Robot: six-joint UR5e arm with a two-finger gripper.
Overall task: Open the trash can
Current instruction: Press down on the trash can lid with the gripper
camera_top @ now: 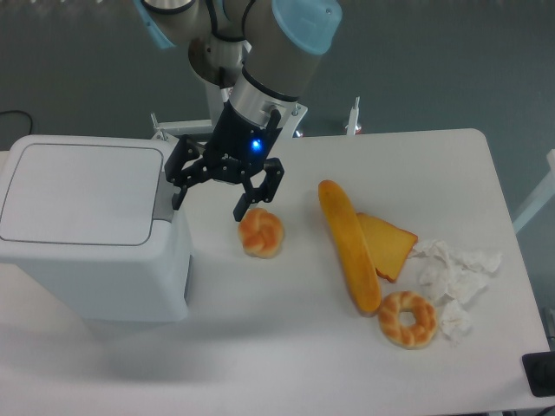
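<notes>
White table (pixel 286 347) fills most of view. Big white trash can (pixel 87 225) sits at left side of table, lid flat and shut, grey button tab on right edge. Robot arm (pixel 260 52) comes down from top. Gripper (pixel 211 201) hangs just right of can, fingers spread apart, holding nothing. Long bread loaf (pixel 349 247) in middle, toast slice (pixel 388 245) beside it. Crumpled paper (pixel 451 277) at right. Round roll (pixel 261 232) under gripper. Bagel (pixel 408 319) near front.
</notes>
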